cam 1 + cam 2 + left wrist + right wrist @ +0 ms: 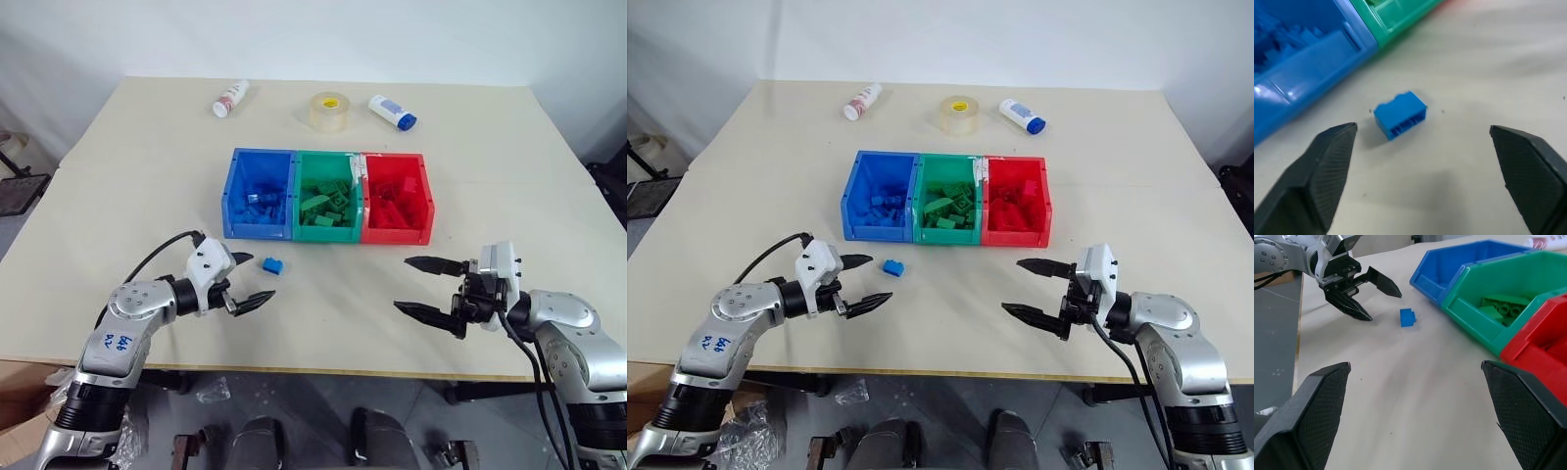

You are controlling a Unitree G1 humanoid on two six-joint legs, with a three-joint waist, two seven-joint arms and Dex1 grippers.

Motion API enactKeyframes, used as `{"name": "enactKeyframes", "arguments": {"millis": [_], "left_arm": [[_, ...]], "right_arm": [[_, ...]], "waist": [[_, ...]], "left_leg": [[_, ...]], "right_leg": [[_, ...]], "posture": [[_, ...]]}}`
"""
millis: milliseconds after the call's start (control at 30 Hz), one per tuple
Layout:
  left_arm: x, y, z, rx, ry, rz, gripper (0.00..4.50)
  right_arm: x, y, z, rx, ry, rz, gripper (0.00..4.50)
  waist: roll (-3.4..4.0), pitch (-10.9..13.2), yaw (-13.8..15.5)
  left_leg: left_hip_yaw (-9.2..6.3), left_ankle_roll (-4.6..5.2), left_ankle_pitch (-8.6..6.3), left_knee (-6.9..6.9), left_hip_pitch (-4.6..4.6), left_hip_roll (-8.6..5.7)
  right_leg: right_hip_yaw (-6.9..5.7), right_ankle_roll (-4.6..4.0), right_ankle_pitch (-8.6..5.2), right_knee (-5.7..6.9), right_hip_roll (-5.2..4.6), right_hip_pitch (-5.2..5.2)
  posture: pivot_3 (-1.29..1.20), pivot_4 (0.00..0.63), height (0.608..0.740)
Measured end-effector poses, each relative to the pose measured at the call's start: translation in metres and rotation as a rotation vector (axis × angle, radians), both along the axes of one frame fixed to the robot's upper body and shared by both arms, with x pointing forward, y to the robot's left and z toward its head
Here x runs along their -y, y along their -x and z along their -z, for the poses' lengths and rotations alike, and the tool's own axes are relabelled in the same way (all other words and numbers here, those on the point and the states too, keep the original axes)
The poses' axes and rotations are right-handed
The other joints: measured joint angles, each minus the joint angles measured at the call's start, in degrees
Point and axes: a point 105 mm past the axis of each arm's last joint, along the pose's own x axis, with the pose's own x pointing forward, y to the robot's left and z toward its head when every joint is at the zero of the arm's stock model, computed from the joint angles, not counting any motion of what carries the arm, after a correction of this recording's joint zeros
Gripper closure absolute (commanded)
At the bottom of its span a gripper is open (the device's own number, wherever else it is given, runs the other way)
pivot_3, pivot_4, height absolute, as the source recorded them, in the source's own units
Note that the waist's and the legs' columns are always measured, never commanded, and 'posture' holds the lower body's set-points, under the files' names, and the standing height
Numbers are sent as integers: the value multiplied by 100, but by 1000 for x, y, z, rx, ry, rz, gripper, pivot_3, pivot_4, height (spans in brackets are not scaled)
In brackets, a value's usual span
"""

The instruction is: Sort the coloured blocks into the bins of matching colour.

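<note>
Beige rectangular table (147, 176) carries three joined open-topped plastic bins (327, 195), blue, green and red, bricks inside, lying well beyond both sets of fingertips. Right gripper (422, 286) hangs over bare tabletop, fingers spread wide, empty. Left gripper (253, 280) likewise spread wide, empty. Small blue studded plastic brick (272, 264) rests on the table just beyond the left fingertips, untouched

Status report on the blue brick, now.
Left gripper open, empty. Right gripper open, empty. Blue brick loose on table, just short of blue bin. Nothing between brick and bin.
</note>
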Motion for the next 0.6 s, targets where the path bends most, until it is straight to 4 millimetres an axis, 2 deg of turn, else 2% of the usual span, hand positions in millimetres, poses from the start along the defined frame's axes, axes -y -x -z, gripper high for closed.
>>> {"name": "enactKeyframes", "arguments": {"millis": [233,367,567,600], "left_arm": [[11,-5,9,-11,-5,-18,42],[15,-18,19,-7,-8,-55,42],[33,-33,19,37,22,-22,42],[36,-36,19,46,28,-16,217]], "right_arm": [[1,0,2,-2,5,16,0],[1,3,4,-4,9,26,0],[0,8,6,-3,12,42,0],[0,8,6,-2,12,45,0]], "waist": [[0,0,15],[0,0,36],[2,-1,73],[1,-1,82]], "left_leg": [[0,0,0,0,-1,-1],[1,0,0,3,1,-2],[2,0,0,5,3,-2],[2,0,0,6,2,-2]], "right_leg": [[0,0,0,0,0,0],[1,0,0,0,-1,2],[1,0,0,1,-1,3],[1,0,0,1,0,3]], "posture": [[0,150,740],[0,150,740],[0,150,740],[0,150,740]]}}
